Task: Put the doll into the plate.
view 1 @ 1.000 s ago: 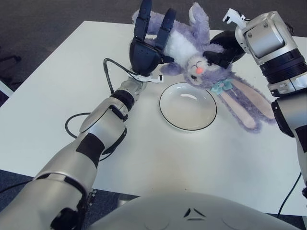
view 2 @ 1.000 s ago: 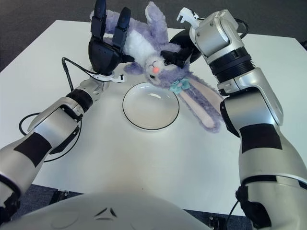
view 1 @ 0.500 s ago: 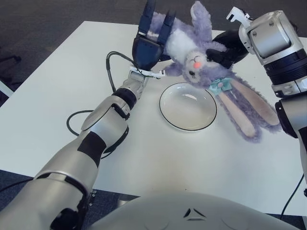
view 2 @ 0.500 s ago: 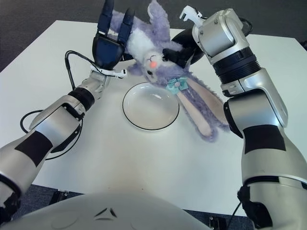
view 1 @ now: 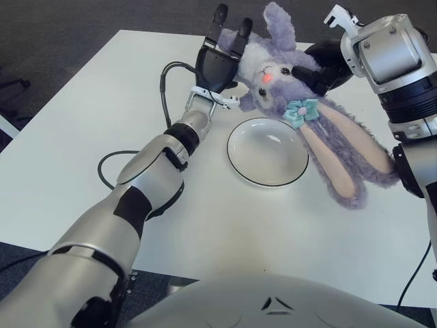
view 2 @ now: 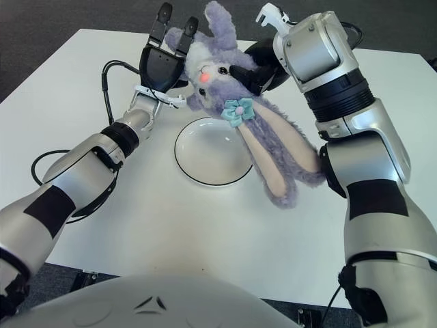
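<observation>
A purple plush bunny doll (view 1: 273, 68) with a teal bow hangs over the table just beyond the white plate (view 1: 266, 164). Its face points toward me, and its long ears (view 1: 341, 160) trail down past the plate's right rim. My right hand (view 1: 319, 68) is shut on the doll's head from the right. My left hand (view 1: 222, 55) presses its palm against the doll's left side, with its fingers (view 1: 220, 15) straight and pointing up. The plate holds nothing.
The white table (view 1: 75, 130) has dark floor beyond its far and left edges. A black cable (view 1: 109, 167) loops across the table beside my left forearm, left of the plate.
The doll has turned so its face points toward me, and its ears have swung down beside the plate. My left hand's fingers have stayed straight.
</observation>
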### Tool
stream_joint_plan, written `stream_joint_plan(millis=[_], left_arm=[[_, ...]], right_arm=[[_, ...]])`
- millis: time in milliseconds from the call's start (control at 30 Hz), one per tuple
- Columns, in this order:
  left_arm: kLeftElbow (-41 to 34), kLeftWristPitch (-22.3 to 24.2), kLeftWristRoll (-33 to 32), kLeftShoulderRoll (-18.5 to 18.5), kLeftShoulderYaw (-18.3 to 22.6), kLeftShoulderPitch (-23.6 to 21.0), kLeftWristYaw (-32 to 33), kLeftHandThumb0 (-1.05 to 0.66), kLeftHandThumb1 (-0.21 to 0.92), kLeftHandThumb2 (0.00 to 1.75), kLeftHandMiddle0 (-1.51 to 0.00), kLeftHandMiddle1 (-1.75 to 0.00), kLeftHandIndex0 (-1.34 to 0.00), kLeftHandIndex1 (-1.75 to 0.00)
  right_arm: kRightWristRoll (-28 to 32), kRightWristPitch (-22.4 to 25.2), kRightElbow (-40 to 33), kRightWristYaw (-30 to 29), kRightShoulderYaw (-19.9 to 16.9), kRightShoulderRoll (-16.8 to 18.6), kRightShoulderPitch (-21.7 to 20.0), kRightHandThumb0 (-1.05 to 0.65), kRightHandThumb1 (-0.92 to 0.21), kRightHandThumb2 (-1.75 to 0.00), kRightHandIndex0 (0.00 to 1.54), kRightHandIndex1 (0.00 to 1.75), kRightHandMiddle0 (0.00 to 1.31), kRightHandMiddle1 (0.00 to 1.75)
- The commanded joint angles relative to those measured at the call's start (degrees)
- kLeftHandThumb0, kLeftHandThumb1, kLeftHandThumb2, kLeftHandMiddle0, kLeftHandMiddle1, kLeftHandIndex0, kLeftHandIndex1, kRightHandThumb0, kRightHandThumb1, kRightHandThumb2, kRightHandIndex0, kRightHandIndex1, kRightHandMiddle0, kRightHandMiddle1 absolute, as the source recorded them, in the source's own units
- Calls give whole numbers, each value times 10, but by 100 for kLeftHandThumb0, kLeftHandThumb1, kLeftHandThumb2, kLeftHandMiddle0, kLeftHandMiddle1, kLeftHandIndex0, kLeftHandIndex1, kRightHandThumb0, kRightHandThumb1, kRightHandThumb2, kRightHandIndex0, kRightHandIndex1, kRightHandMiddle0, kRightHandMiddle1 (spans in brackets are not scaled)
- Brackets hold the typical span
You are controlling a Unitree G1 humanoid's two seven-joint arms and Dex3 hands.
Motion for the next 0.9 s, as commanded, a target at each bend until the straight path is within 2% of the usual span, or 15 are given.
stream_joint_plan(millis=[0, 167, 433, 567, 867], left_arm=[[-26, -10, 11, 12, -13, -4, -45, -46, 55, 97, -1, -1, 0, 0], [-100, -45, 16, 40, -21, 8, -108, -43, 55, 99, 0, 0, -2, -1], [-140, -100, 13, 67, -21, 13, -148, -38, 54, 102, 0, 0, 0, -9], [-146, -115, 12, 71, -18, 13, -158, -44, 63, 96, 0, 0, 0, -2], [-160, -125, 0, 62, 0, 19, -163, -57, 86, 76, 0, 0, 0, 0]], right_arm=[[16, -19, -28, 11, 3, -5, -9, 0, 6, -175, 91, 175, 65, 175], [11, -19, -44, -7, 4, -5, -8, 0, 6, -175, 91, 175, 65, 175], [8, -15, -53, -2, 29, -13, -16, 0, 6, -175, 91, 175, 66, 173], [8, -9, -60, -12, 28, -13, -14, 0, 7, -175, 91, 175, 67, 172], [2, -13, -77, -26, 37, -17, -11, 0, 7, -175, 92, 175, 69, 170]])
